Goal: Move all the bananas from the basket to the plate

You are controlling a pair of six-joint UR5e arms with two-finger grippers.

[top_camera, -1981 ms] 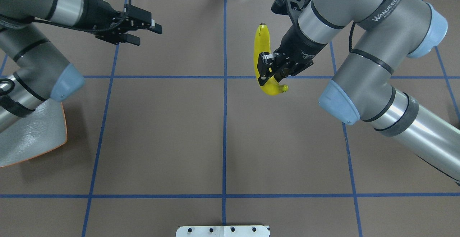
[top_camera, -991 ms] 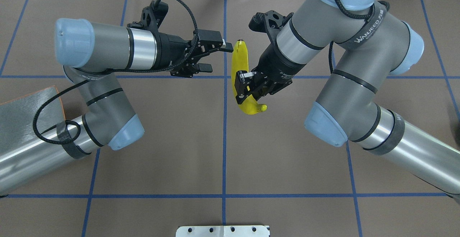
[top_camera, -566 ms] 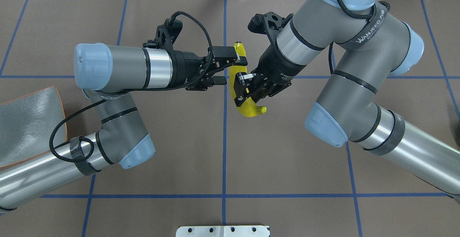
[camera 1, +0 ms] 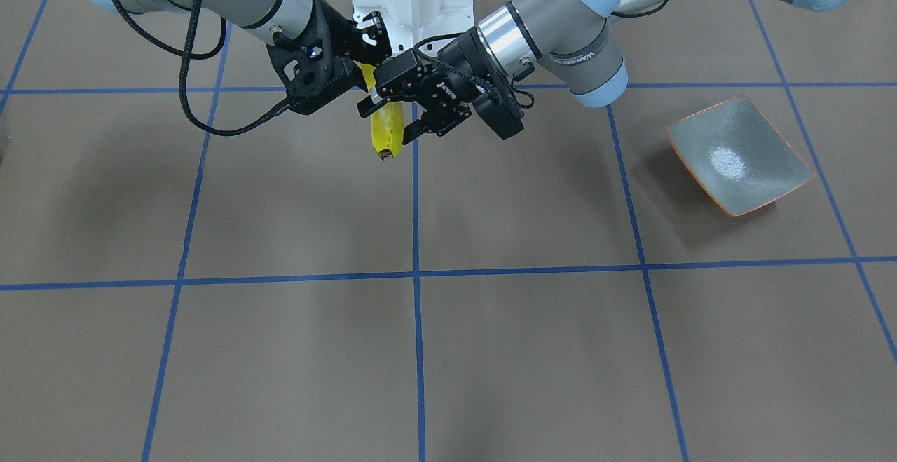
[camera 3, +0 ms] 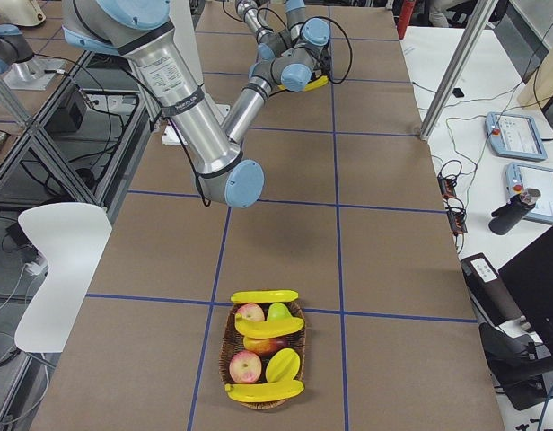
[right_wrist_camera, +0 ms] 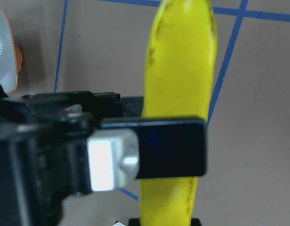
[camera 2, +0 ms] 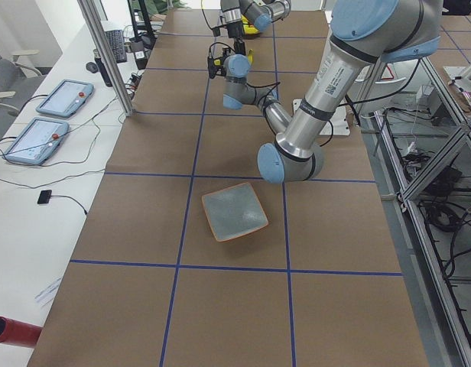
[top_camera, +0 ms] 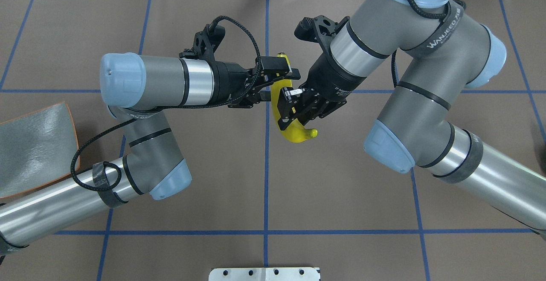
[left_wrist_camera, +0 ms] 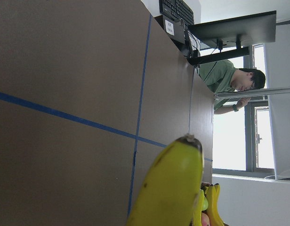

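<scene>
A yellow banana [top_camera: 296, 131] hangs above the middle of the table, with my right gripper [top_camera: 291, 110] shut on its lower half. My left gripper [top_camera: 277, 82] reaches in from the left, open, with one finger on either side of the banana's upper half [camera 1: 387, 132]. In the right wrist view a left finger [right_wrist_camera: 168, 146] crosses in front of the banana [right_wrist_camera: 182, 61]. The grey-green plate [top_camera: 34, 144] lies bare at the table's left end [camera 1: 736, 157]. In the exterior right view the basket [camera 3: 230, 364] holds three more bananas [camera 3: 275, 327], one of them [camera 3: 264, 295] lying across its rim.
Apples and other fruit [camera 3: 245, 366] share the basket with the bananas. A white mounting plate [top_camera: 264, 273] sits at the near table edge. Blue tape lines [top_camera: 266, 166] grid the brown table cover. A person [left_wrist_camera: 229, 80] sits beyond the table's end, near a monitor.
The right arm carried the banana leftward to the centre line. The left arm swung in from the left, and its open fingers now straddle the banana's upper half.
</scene>
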